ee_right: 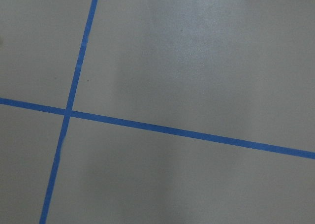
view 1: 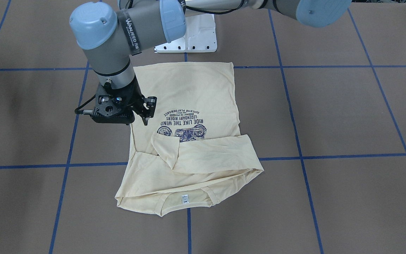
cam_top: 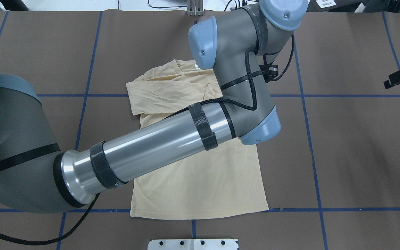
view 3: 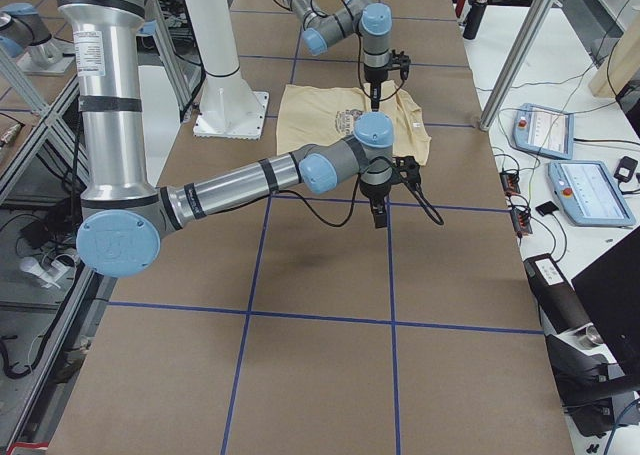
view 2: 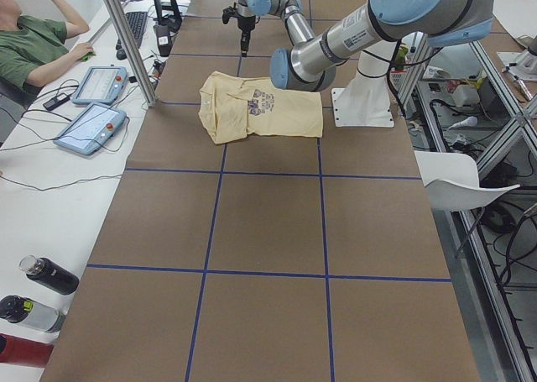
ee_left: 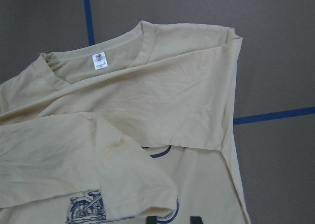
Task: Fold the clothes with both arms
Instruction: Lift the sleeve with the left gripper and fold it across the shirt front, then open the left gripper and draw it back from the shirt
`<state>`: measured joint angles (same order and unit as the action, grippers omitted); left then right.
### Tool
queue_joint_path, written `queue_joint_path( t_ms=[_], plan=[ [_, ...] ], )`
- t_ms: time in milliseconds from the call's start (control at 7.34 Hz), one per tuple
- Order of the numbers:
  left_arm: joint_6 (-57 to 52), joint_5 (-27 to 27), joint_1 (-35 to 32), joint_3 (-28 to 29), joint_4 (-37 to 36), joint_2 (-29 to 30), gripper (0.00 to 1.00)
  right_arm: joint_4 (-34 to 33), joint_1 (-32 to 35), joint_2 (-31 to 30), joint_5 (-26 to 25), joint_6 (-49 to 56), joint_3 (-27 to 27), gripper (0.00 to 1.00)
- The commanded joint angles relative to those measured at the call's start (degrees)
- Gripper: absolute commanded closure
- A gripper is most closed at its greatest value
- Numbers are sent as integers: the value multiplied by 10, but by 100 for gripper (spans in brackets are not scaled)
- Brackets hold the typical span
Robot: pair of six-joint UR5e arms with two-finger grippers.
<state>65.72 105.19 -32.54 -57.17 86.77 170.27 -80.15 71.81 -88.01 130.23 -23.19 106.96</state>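
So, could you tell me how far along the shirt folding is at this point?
Done: both sleeves lie folded across the chest of the shirt. In hand: nothing; the left gripper hovers open above the shirt, and the right gripper is over the table, away from it. Left: the body is full length, hem far from collar, so the body folds remain.

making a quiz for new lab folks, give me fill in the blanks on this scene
1. The shirt lies with its navy print facing ___.
2. The white label sits inside the ___.
3. The left gripper hangs over the shirt; the right gripper is over bare ___.
4. The tape lines are ___.
Missing: up; collar; table; blue.
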Motion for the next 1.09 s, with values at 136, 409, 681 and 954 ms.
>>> queue_joint_path(
  t_ms=[136,409,681,954],
  plan=[
    [-21,0,2,-23,27,-17,0,3,-2,3,-1,-38,6,0],
    [-72,0,1,-161,25,-140,0,55,-29,-5,0,-131,26,0],
    [-122,2,0,-375,28,-327,0,96,-102,-16,-24,-266,64,0],
    [-149,2,4,-523,35,-472,0,96,-214,-30,-106,-398,132,0]
  ],
)
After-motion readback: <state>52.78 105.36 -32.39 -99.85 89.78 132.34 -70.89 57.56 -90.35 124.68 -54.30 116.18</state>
